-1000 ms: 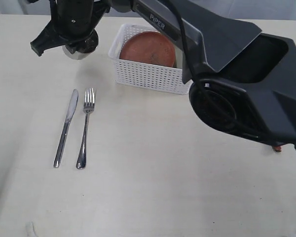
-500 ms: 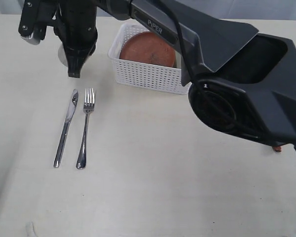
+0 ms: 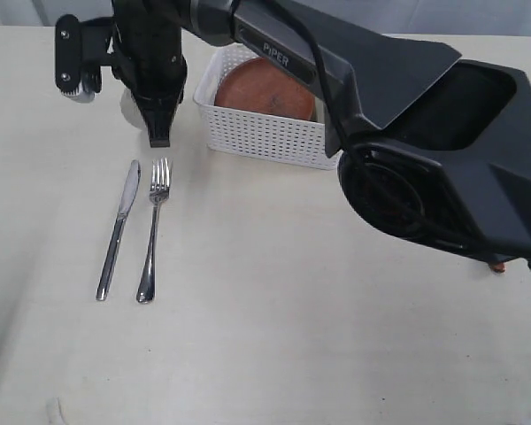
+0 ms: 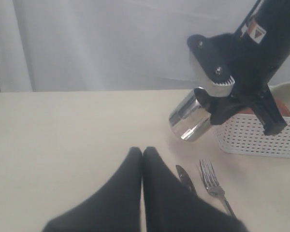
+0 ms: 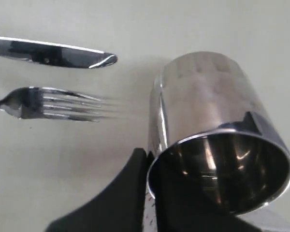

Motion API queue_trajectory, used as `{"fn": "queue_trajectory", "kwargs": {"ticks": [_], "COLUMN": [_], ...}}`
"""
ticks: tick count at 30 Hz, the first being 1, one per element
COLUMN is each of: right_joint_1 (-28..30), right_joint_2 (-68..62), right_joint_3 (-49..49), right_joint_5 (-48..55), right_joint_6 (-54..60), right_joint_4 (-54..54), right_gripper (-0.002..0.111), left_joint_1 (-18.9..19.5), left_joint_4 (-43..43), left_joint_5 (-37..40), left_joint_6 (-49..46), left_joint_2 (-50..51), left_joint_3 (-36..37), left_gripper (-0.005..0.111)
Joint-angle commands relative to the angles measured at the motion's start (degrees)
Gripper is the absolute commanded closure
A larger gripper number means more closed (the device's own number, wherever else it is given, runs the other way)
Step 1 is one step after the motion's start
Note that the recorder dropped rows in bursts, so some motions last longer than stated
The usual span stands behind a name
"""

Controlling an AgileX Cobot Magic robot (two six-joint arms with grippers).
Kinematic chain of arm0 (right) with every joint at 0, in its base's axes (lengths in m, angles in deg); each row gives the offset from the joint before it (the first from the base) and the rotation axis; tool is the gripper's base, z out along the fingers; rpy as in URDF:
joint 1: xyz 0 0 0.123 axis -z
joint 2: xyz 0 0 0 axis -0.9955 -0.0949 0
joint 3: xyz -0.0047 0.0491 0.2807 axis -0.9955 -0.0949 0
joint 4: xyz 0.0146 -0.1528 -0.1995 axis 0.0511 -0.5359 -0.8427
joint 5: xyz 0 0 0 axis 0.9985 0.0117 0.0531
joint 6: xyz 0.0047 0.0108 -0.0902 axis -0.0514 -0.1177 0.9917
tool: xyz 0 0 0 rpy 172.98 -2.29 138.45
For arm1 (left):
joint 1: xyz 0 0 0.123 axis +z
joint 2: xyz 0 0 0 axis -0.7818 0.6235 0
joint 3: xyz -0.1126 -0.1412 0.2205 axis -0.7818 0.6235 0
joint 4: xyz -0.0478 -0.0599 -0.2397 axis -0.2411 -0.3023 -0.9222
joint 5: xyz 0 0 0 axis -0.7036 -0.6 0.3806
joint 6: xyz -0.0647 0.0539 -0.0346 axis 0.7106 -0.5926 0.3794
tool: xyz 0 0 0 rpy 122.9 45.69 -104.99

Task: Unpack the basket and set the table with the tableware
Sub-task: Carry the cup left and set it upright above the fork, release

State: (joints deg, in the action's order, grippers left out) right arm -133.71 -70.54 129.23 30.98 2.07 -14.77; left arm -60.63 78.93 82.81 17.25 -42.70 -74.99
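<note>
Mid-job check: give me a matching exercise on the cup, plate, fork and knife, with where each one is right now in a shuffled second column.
Things:
1. steel cup
2. brown plate
3. fork
4. knife

Places:
A. flat on the table, left one of the pair in the exterior view
B. inside the white basket
C. tilted, rim pinched by the right gripper
D. flat on the table, right one of the pair in the exterior view

Pairs: 1-C, 2-B, 3-D, 4-A
</note>
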Motion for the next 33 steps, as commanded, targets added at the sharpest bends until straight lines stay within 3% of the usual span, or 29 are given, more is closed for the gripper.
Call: {"fn": "queue_trajectory", "kwargs": {"ticks": [1, 8, 33], "right_joint_1": [-0.24, -2.44, -2.98], "right_joint_2": [0.6, 0.59, -0.09], "right_joint_3": [-4.68, -5.8, -5.8], "right_joint_5": [-0.19, -0.19, -5.48], "right_joint_6": [0.46, 0.19, -4.95], "right_joint_4": [-4.46, -9.78, -10.79], "right_gripper": [0.109, 0.109, 0.108], "left_joint_1": [-0.06, -0.06, -0.06], "left_joint_4": [-0.18, -0.18, -0.18], "left_joint_5": [-0.61, -0.61, -0.61], "left_joint_6": [-0.02, -0.02, -0.02], "left_joint_2": [-0.21, -0.21, -0.21], "left_joint_3": [0.16, 0.16, 0.16], "left_gripper": [0.107, 0.107, 0.107]}}
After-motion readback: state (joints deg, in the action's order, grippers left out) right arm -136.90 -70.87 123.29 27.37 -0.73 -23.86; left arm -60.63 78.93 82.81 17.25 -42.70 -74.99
